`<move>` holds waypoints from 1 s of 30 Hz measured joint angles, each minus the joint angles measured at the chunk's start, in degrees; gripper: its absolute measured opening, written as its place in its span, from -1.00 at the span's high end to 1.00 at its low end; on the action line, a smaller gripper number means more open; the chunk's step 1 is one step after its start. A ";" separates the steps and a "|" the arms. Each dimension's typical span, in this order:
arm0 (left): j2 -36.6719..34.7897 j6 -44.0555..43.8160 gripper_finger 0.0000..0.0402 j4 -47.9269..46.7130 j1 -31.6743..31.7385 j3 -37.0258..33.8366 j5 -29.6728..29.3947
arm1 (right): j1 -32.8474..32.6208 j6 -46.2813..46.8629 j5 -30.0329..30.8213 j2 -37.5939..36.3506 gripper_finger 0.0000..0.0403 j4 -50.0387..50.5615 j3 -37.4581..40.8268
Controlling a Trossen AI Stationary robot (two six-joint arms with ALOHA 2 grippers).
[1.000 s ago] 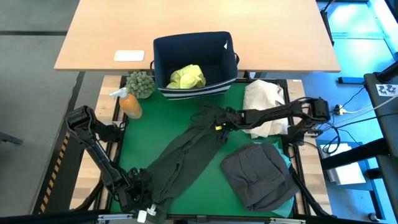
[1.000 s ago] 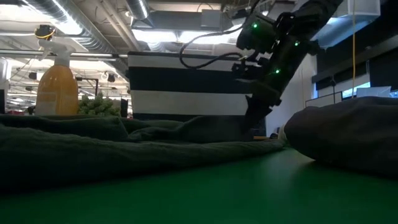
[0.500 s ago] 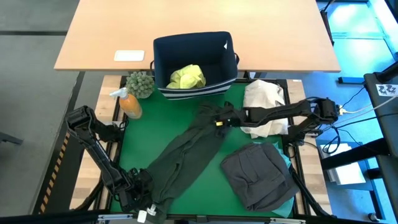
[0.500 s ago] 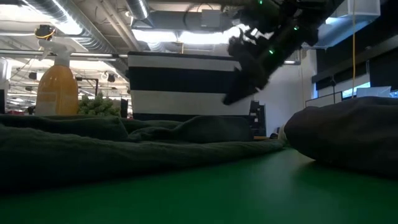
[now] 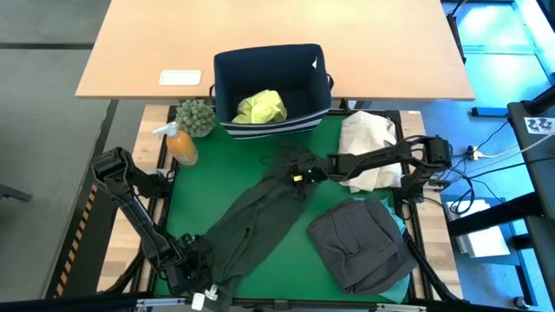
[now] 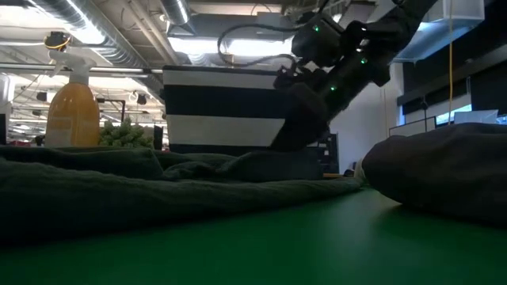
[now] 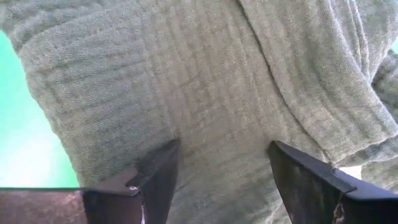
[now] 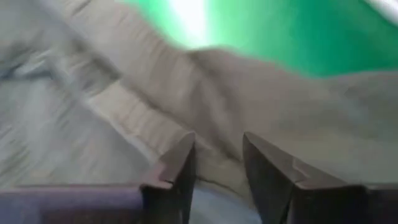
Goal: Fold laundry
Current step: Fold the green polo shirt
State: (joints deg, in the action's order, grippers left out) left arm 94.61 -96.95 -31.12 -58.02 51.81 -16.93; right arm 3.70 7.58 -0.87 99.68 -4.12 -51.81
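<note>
A long dark olive garment (image 5: 256, 221) lies slantwise on the green mat (image 5: 204, 178), from near left to the far middle. My right gripper (image 5: 297, 176) slants down onto its far end (image 6: 269, 158), fingers a little apart (image 8: 217, 140). My left gripper (image 5: 198, 260) stands open over the garment's near end (image 7: 217, 74). I cannot tell whether its tips touch the cloth. A folded charcoal garment (image 5: 360, 247) rests on a turquoise one (image 5: 401, 227) at near right. A yellow-green shirt (image 5: 260, 106) lies in the navy bin (image 5: 227, 74). My right gripper comes slanting down from the table's right onto the olive garment's far end. A ridge of the cloth (image 8: 214, 106) lies between its two fingers (image 8: 177, 162). The blur hides whether the fingers pinch it. The garment lies flat on the mat.
A cream cloth bundle (image 5: 368, 143) lies under my right arm at far right. An orange spray bottle (image 5: 180, 145) and a green plant (image 5: 196, 117) stand at the far left corner. The bin stands at the mat's far edge. Bare mat shows at left and near middle.
My right gripper rose off the garment's far end. It then came down again a little farther left, now tipped flatter than a second ago. The garment lies as before.
</note>
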 joint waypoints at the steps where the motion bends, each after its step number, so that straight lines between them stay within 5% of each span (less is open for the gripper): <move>1: 0.00 0.00 -0.20 -0.07 0.00 0.00 0.00 | -0.35 0.39 -1.32 0.00 0.41 1.01 -0.02; 16: 0.00 0.16 -0.20 -0.99 0.00 0.00 1.12 | -4.87 1.02 0.35 -2.14 0.68 20.04 -0.02; 22: 0.00 3.87 -0.20 -1.42 0.00 0.00 1.64 | -4.43 0.53 6.48 -7.44 0.68 15.70 -0.02; 30: -0.02 9.02 -0.20 -1.28 1.39 2.19 1.07 | -2.61 -1.95 6.07 -8.06 0.68 6.60 -0.04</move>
State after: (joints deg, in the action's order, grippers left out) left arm 94.59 -87.92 -32.40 -56.63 54.01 -15.85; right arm 1.09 5.63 5.20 91.62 2.48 -51.86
